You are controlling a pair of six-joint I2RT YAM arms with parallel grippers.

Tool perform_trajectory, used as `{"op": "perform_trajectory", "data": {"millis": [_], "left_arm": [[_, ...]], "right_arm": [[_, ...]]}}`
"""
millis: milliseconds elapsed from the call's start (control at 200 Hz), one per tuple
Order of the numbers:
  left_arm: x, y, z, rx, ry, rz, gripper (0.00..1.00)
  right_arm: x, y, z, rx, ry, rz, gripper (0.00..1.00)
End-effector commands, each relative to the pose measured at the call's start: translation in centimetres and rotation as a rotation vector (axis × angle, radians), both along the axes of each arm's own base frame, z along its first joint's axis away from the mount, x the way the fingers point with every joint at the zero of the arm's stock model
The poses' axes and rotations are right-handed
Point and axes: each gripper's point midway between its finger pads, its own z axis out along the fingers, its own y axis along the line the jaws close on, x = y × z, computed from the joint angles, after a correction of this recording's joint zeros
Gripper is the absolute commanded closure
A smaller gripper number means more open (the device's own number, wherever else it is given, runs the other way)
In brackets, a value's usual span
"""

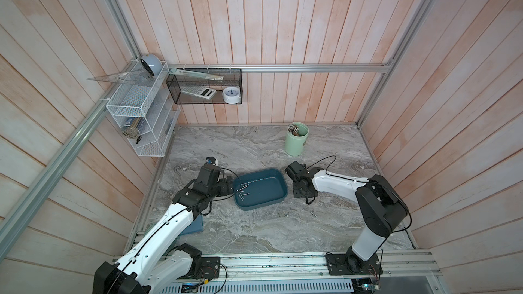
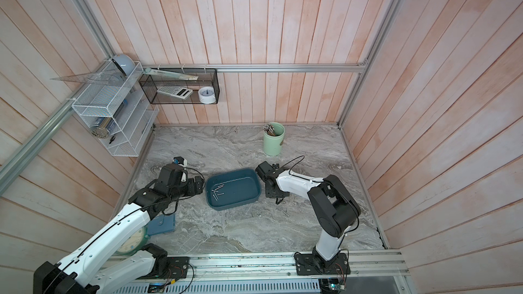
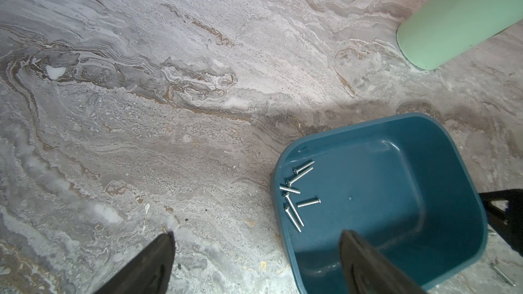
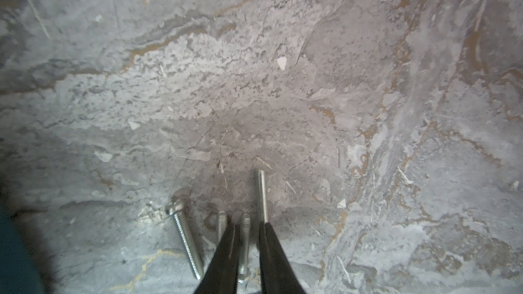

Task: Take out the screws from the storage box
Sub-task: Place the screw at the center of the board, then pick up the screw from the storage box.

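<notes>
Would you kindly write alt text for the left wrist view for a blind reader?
About six small silver screws lie clustered by one wall of a dark teal storage box on a grey marbled table. The left gripper is wide open at the box's edge; a pale green cup stands beyond.

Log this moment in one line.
left tool: open, at storage box edge | right tool: slightly open, over loose screws on table | boxed screws: several inside

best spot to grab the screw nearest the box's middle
I'd take the screw by the shank near its head, from straight above, jaws across it. It lies flat on the box floor, and that end is clear of the other screws.
</notes>
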Motion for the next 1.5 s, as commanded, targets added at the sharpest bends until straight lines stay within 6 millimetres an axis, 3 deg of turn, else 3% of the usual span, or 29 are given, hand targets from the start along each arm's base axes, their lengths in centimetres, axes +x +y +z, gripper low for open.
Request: {"op": "perform_trajectory", "data": {"millis": [0,135,275,395,545,775,865,985,1220,1495], "left_arm": [[0.0,-0.3,0.4,-0.005,-0.003,-0.013,0.04],[0.0,-0.2,0.5,-0.004,-0.007,-0.013,0.04],[0.1,-0.1,0.6,-0.002,-0.014,-0.008,0.04],[0.1,0.1,0.9,0.001,-0.026,0.000,0.04],[0.2,0.6,1.3,0.016,-0.046,0.022,0.04],[0.1,1.5,2.2,0.034,-0.093,0.055,0.04],[0.1,1.7,2.4,0.039,-0.102,0.064,0.04],[0.1,2.0,2.7,0.043,-0.115,0.072,0.04],[0.1,2.2,3.0,0.049,-0.129,0.079,0.04],[0.0,2.7,3.4,0.058,-0.150,0.099,0.04]], "right_arm": [[0.6,0.0,2.5,0.024,-0.047,-0.022,0.80],[1.3,-0.2,5.7,0.079,-0.151,-0.062,0.79],[2.4,0.6,9.1,0.281,-0.268,-0.179,0.75],[3.6,4.2,11.3,0.541,-0.344,-0.167,0.68],[4.1,9.6,12.1,0.782,-0.284,-0.197,0.64],[1.4,20.6,10.3,0.688,-0.133,0.040,0.65],[0.7,23.2,8.8,0.659,-0.083,0.057,0.65],[0.6,24.8,7.0,0.600,-0.029,0.038,0.65],[0.8,25.4,4.1,0.451,0.017,0.002,0.65],[0.7,27.5,1.8,0.404,0.079,0.012,0.65]]}}
